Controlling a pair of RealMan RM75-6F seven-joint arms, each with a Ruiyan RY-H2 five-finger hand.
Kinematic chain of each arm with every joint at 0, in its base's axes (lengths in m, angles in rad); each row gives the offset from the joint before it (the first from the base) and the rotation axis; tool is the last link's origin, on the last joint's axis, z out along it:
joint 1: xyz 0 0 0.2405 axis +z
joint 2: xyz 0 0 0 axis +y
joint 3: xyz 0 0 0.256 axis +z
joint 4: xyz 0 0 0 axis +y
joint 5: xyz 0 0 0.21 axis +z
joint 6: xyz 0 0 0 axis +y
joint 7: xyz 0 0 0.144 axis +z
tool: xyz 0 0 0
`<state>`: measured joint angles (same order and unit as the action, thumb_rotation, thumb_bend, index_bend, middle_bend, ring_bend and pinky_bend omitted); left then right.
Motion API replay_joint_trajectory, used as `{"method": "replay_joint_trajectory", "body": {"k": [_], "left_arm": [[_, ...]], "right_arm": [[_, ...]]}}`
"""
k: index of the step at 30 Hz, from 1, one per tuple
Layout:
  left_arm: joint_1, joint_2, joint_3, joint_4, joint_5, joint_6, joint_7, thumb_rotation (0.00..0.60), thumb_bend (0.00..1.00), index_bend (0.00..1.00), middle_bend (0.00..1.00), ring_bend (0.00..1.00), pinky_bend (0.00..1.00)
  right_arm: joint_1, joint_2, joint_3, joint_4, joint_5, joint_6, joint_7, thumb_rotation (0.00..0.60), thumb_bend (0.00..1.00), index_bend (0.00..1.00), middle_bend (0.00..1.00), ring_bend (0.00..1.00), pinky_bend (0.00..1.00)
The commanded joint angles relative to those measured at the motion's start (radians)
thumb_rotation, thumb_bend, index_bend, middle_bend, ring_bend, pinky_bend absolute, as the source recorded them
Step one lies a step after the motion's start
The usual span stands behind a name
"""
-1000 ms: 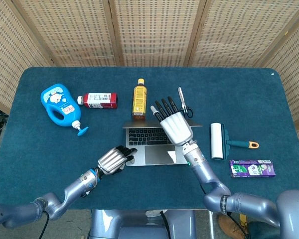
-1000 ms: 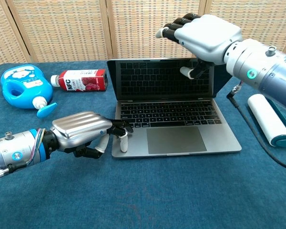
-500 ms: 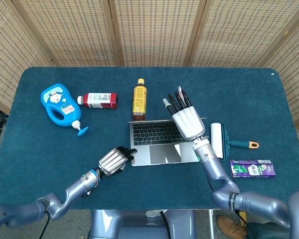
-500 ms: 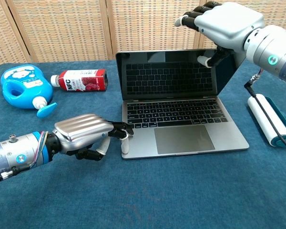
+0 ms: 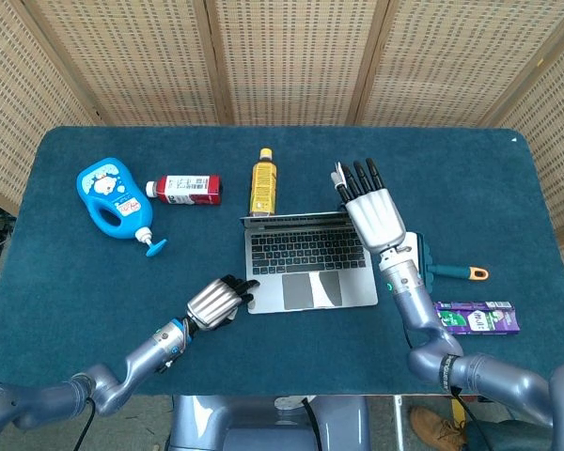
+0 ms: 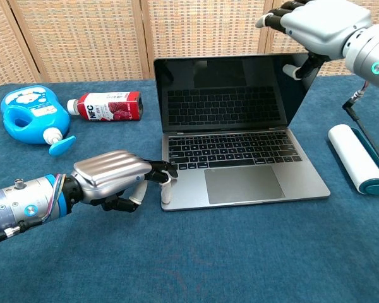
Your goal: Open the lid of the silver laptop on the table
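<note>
The silver laptop (image 5: 305,261) (image 6: 240,158) stands open in the middle of the table, its dark screen leaning back past upright. My left hand (image 5: 216,301) (image 6: 110,180) lies curled at the base's front left corner, with dark fingertips on top of the corner and the index finger against its edge. My right hand (image 5: 374,214) (image 6: 322,25) hovers at the lid's top right corner with its fingers spread out above the lid. Only its thumb touches the screen's right edge.
A blue detergent jug (image 5: 113,197) (image 6: 31,113) and a red bottle (image 5: 186,189) (image 6: 107,105) lie at the left. A yellow bottle (image 5: 263,183) lies behind the laptop. A lint roller (image 5: 442,271) (image 6: 357,158) and a purple packet (image 5: 477,318) lie at the right.
The lid has swung further back. My right hand has moved back and to the right with it. The laptop has slid a little right. My left hand has hardly moved.
</note>
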<state>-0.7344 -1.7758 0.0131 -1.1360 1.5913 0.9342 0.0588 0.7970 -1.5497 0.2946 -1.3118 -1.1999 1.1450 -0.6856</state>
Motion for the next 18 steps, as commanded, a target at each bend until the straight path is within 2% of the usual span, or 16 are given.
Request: {"method": "replay_joint_trajectory", "body": {"k": [1,18], "left_arm": [[-0.002,0.002,0.0,0.0,-0.001,0.0,-0.002,0.6,1.0,0.39,0.18,0.28,0.3],[-0.01,0.0,0.002,0.004,-0.017,-0.007,0.0,0.6,1.0,0.39,0.18,0.28,0.3]], "right_arm": [[0.001,0.005,0.005,0.014,0.011,-0.003,0.007,0.6,0.52,0.12,0.15,0.09,0.0],[0.018,0.018,0.034,0.055,0.085,-0.014,-0.001,0.6,0.51,0.12,0.16,0.09,0.0]]}}
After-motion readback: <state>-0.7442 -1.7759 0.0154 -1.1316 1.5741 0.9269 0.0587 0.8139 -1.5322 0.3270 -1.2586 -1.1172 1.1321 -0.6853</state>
